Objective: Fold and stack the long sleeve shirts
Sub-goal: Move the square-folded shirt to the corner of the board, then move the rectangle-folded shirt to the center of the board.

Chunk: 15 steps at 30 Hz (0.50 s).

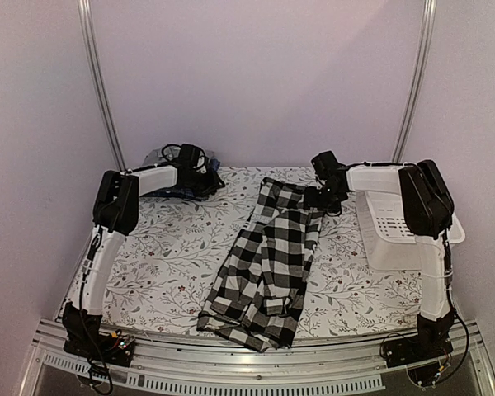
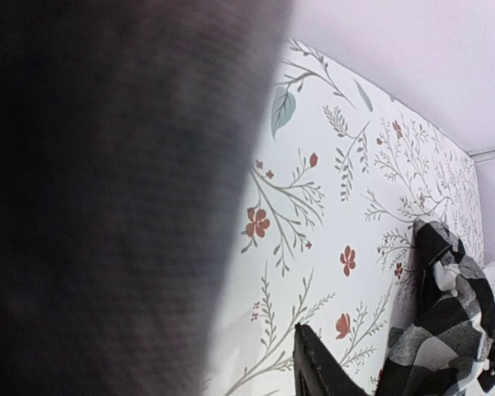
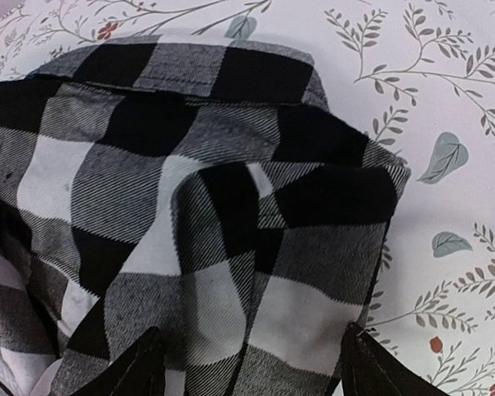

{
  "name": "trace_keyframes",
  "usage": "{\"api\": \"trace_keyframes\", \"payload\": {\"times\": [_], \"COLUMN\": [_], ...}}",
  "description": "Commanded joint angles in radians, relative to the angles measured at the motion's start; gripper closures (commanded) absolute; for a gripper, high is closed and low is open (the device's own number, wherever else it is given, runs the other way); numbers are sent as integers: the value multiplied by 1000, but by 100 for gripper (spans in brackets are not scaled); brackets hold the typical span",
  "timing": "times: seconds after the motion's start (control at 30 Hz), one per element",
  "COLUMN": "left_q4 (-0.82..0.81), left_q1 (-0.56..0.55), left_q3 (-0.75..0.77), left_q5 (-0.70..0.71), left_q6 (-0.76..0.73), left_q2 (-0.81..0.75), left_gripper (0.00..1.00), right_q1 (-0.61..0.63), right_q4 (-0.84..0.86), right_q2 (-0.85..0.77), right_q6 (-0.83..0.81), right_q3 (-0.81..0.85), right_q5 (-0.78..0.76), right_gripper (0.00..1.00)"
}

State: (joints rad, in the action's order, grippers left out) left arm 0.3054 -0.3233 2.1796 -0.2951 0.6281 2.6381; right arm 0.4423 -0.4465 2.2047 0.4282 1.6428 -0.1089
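Grey shirt (image 2: 107,206) cloth crowds left wrist view; left gripper (image 1: 196,170) jaws can't be read. Checked shirt (image 1: 264,264) lies just left of basket (image 1: 396,239), in a long strip. Right gripper (image 3: 256,363) jaws apart over its collar end. Pinch both layers squarely before folding.

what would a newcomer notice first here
The black-and-white checked shirt, folded into a long strip down the middle of the flowered table. The right gripper stands open over its far end, and a white basket sits at the table's right edge.
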Motion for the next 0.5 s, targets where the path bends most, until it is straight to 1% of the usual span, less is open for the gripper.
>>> {"api": "trace_keyframes", "payload": {"times": [0.0, 0.1, 0.2, 0.27, 0.47], "left_q4": [5, -6, -14, -29, -126], "left_q1": [-31, -52, -75, -85, -121], "left_q3": [-33, -93, -202, -304, -694], "left_q5": [-12, -23, -12, -3, -21], "left_q6": [-109, -106, -99, -88, -15], "left_q2": [-84, -138, -211, -279, -526], "left_gripper": [60, 60, 61, 61, 60], "right_q1": [-35, -35, -36, -35, -35], "right_q4": [-28, -33, -39, -47, -79], "right_q2": [77, 147, 217, 259, 391], "right_q6": [-23, -49, -86, -119, -194], "right_q3": [81, 137, 220, 285, 513], "right_q5": [2, 15, 37, 55, 123], "right_gripper": [28, 28, 28, 29, 28]}}
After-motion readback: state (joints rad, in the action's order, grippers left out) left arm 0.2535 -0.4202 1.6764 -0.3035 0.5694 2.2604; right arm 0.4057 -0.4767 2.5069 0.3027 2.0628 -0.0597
